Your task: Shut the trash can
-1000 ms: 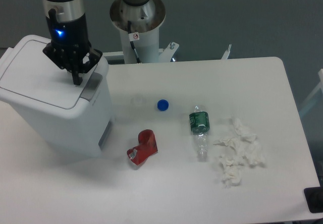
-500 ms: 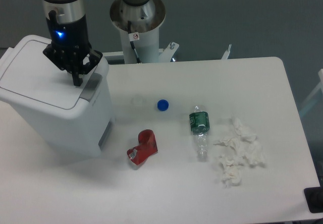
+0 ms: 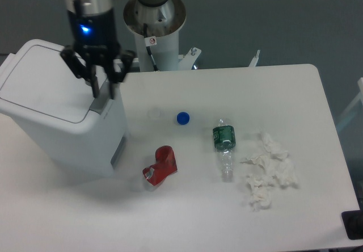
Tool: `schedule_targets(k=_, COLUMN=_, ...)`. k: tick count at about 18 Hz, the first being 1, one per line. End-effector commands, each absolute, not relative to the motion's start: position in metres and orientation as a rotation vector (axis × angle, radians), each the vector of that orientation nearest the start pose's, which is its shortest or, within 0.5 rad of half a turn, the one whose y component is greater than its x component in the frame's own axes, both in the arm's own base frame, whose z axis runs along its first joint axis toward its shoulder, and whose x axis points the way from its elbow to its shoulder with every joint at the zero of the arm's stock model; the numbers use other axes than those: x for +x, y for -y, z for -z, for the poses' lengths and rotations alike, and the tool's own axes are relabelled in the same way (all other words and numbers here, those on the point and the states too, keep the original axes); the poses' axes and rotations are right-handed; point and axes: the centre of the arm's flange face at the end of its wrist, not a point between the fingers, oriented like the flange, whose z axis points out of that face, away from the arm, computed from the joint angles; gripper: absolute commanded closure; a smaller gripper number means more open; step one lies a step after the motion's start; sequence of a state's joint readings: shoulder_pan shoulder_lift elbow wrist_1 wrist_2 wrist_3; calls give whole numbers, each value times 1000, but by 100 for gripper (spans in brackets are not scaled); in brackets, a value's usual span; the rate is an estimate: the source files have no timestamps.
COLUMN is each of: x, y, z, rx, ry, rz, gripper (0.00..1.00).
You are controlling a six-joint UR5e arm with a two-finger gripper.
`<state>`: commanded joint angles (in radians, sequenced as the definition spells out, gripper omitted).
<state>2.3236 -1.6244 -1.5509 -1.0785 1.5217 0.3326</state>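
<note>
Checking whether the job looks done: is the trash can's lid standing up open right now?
No, the trash can has its flat white lid lying down on the bin, with the hand at its right edge.

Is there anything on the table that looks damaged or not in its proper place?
Yes. A red can lies crushed beside the trash can, a clear bottle lies uncapped, its blue cap apart, and crumpled tissues lie scattered.

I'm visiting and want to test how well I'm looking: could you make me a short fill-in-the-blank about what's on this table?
1. The lid of the trash can lies ____.
2. The small round cap is coloured ____.
3. The plastic bottle wears a ____ label.
4. The gripper hovers over the bin's ____ edge in the picture.

Missing: shut; blue; green; right
</note>
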Motion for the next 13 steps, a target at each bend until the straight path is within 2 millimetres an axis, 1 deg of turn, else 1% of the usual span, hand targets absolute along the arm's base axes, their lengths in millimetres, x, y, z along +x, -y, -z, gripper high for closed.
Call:
schedule_targets(k=2, x=-323, y=-486, z=-503, rx=-2713, ry=532, rz=-285, gripper=0)
schedule_targets(k=4, x=-359, y=-476, z=-482, rx=-2763, ry=494, rz=-301, gripper=0)
schedule_targets(k=7, x=-413, y=-475, z=-446, rx=-2832, ry=447, rz=-329, gripper=0)
schedule_targets(k=8, x=-427, y=-477, z=-430, rx=-2872, ry=401, rz=-334, gripper=0)
schedule_targets(k=10, x=-449, y=-484, z=-402, rx=-2950, ry=277, rz=-345, gripper=0)
schedule_targets(k=12, x=-475, y=-475, z=-380, rx=-2991, ry=244, rz=-325, gripper=0)
schedule_targets(k=13, x=-483, y=-472, z=-367, rx=-3011, ry=221, rz=-303, gripper=0)
